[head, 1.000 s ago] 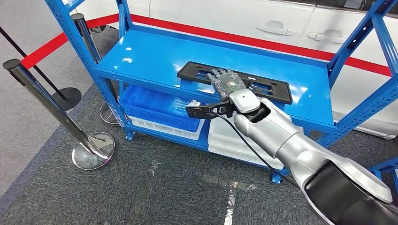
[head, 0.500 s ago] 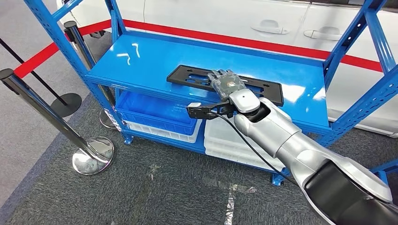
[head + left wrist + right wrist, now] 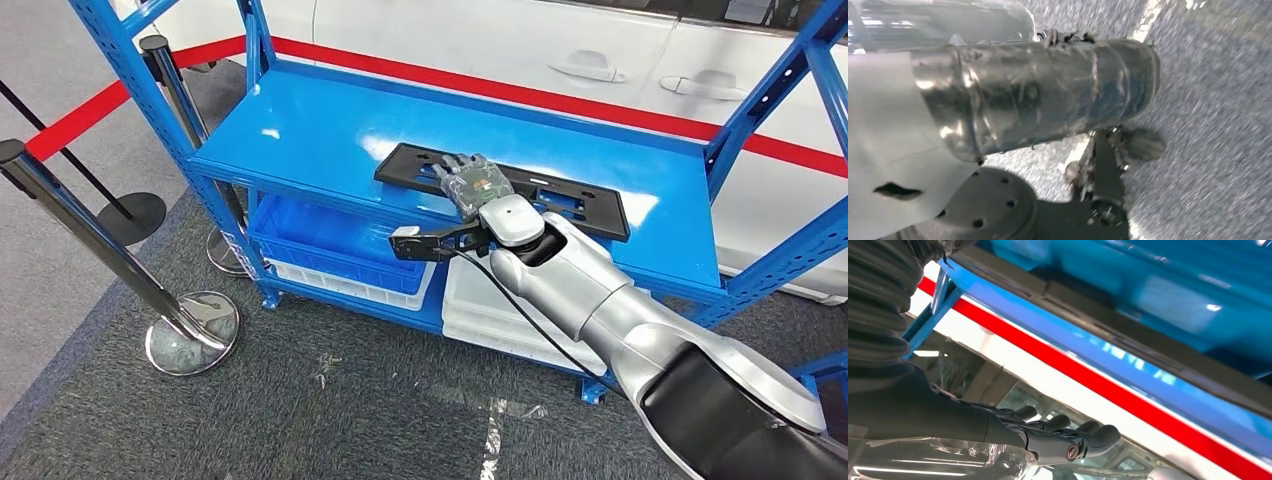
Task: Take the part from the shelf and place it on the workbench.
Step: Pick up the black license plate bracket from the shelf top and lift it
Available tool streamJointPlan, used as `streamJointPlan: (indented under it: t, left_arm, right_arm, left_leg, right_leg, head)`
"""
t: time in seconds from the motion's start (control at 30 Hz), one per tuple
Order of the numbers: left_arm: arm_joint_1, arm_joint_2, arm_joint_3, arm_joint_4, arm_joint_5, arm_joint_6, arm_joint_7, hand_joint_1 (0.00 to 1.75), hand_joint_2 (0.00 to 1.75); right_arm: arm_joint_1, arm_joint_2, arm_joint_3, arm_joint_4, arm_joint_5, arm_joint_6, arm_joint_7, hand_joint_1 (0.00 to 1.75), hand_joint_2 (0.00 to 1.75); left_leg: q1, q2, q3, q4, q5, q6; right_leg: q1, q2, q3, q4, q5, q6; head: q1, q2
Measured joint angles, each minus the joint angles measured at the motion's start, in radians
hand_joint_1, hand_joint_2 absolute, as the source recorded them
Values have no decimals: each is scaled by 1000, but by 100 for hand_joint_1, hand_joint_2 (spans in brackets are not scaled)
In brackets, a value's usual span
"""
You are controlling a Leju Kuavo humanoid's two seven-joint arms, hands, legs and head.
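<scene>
The part (image 3: 410, 162) is a long flat black plate with cut-outs, lying on the top level of the blue shelf (image 3: 320, 120). My right hand (image 3: 468, 182) lies over the plate's middle with its fingers stretched out toward the far edge; the silver arm comes in from the lower right. In the right wrist view the plate (image 3: 1128, 335) shows as a dark strip along the blue shelf edge. There the dark fingers (image 3: 1088, 432) are extended side by side, with a gap between them and the plate. I see no grip closed on the plate.
Under the top level sit a blue bin (image 3: 320, 235) and white bins (image 3: 490, 310). Blue uprights frame the shelf on both sides. Two chrome stanchions (image 3: 190, 320) with a red belt stand to the left. A white car (image 3: 560, 40) is close behind the shelf.
The whole picture has shifted a little, so the camera moved. My right hand stays over the middle of the plate, and the plate lies where it was on the shelf.
</scene>
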Motion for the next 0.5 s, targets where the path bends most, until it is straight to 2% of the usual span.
streamJointPlan:
  t: [0.03,0.07,0.13,0.17,0.2,0.27,0.37,0.4,0.43,0.5]
  left_arm:
    - [0,0,0,0,0,0,0,0,0]
    - [0,0,0,0,1,0,0,0,0]
    - [1,-1,0,0,2,0,0,0,0]
    - [1,-2,0,0,2,0,0,0,0]
    - [1,-3,0,0,3,-1,1,0,0]
    - [0,-4,0,0,4,-1,1,0,0]
    - [0,-3,0,0,5,-1,1,0,0]
    - [1,-3,0,0,5,-1,1,0,0]
    - [1,-3,0,0,5,-1,1,0,0]
    - [0,-3,0,0,5,-1,1,0,0]
  right_arm:
    - [5,0,1,2,0,0,0,0,175]
    - [8,0,2,4,0,0,-1,0,175]
    - [8,0,3,7,0,0,-4,0,175]
    - [6,1,3,9,0,2,-5,0,175]
    - [4,1,3,10,0,3,-6,0,175]
    - [4,4,3,12,1,7,-8,0,175]
    - [5,7,4,15,2,7,-9,0,175]
    - [4,8,4,16,2,6,-9,0,175]
    - [4,9,4,18,2,6,-9,0,175]
    - [8,10,4,21,3,5,-9,0,175]
  left_leg:
    - [-1,-1,5,0,-4,2]
    - [-1,-3,11,0,-8,2]
    - [-2,-6,23,1,-17,-1]
    - [-3,-8,26,1,-21,-4]
    - [-4,-9,27,1,-24,-8]
    - [-5,-9,25,0,-25,-17]
    - [-6,-4,24,10,-38,-34]
    - [-5,-2,11,39,-55,-40]
    - [-3,0,-15,91,-78,-44]
    - [-1,2,-88,218,-122,-52]
  right_leg:
    - [-1,0,-20,22,7,0]
    - [-1,0,-20,4,36,-1]
    - [0,0,24,-120,119,-12]
    - [4,0,50,-181,148,-19]
    - [7,0,70,-225,160,-25]
    - [13,0,83,-252,157,-31]
    - [2,3,97,-271,156,-39]
    - [-2,2,104,-277,156,-42]
    - [-3,1,109,-280,155,-45]
    - [-3,0,114,-279,151,-50]
  head:
    - [0,0]
    - [0,0]
    - [0,0]
    - [0,0]
    - [0,0]
    - [1,0]
    - [2,0]
    - [-1,0]
    - [-2,0]
    - [-4,0]
